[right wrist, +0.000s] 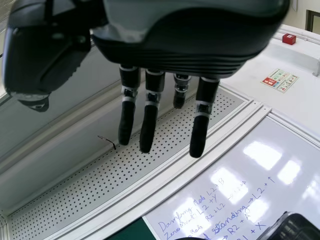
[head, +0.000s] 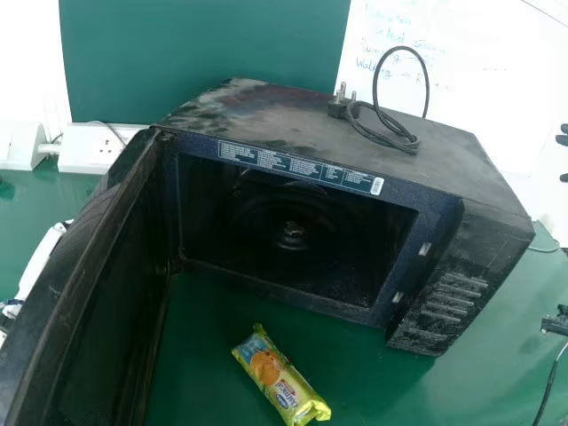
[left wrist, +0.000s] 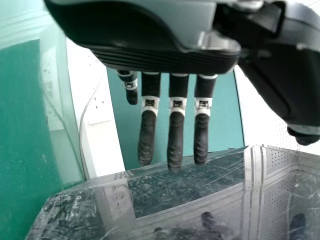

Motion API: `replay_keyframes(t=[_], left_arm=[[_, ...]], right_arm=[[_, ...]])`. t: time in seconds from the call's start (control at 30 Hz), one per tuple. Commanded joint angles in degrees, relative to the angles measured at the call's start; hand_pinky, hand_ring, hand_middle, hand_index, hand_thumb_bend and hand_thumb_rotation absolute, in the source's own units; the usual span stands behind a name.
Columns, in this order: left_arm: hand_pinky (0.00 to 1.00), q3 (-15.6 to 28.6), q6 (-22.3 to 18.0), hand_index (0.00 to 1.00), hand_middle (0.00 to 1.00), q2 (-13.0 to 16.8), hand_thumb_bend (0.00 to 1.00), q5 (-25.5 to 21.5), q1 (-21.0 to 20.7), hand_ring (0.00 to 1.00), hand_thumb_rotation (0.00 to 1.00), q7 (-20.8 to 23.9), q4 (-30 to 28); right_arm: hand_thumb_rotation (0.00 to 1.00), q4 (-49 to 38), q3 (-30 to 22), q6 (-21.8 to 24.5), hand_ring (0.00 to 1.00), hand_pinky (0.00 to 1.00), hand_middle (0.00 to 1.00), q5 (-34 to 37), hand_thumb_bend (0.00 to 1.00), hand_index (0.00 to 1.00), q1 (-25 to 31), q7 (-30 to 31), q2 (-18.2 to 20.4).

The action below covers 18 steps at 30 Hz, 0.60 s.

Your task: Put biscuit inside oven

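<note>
The biscuit is on the green table, in front of the open oven. It is 1 yellow and green pack, and it is outside the oven. It lies flat and slanted, with 1 end pointing to the oven's opening. There is a bit of green table between the pack and the oven.

The oven's door is wide open and sticks out to the front from the oven's left side. Inside the oven it is dark, with 1 small round bump in there.

The left hand is on the outer side of the oven's door, to the left. Its fingers are straight and open and hold nothing. The left wrist view shows the shiny dark outside of the door near them.

The right hand is well to the right of the oven. Its fingers are straight and open too, and they hold nothing.

On top of the oven there is 1 black cord in a loop, with its plug. To the left of the oven, at the back, is a white socket box. Behind the oven is a green board, and a white board with writing is behind it to the right.
</note>
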Motion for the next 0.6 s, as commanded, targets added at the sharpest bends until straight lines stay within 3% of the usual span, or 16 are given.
replay_keyframes(t=[0.0, 0.4, 0.57], left_arm=[[0.35, -0.05, -0.08, 0.48, 0.42, -0.24, 0.51, -0.15, 0.48, 0.37, 0.06, 0.18, -0.44], [0.35, 0.07, 0.18, 0.48, 0.41, -0.27, 0.51, -0.61, 0.57, 0.37, 0.06, -0.05, -0.56], [0.35, 0.04, -0.2, 0.48, 0.42, -0.16, 0.51, -0.08, 0.6, 0.37, 0.06, 0.2, -0.5]], right_arm=[[0.44, -0.33, -0.26, -0.48, 0.47, 0.37, 0.56, 0.71, 0.82, 0.6, -0.54, -0.18, 0.14], [0.5, 0.39, -0.43, -1.71, 0.49, 0.4, 0.57, -1.81, 0.83, 0.6, 0.79, 0.08, -1.42], [0.5, -0.3, -0.02, -0.92, 0.52, 0.41, 0.61, -2.16, 0.85, 0.63, 0.21, -0.19, -0.27]])
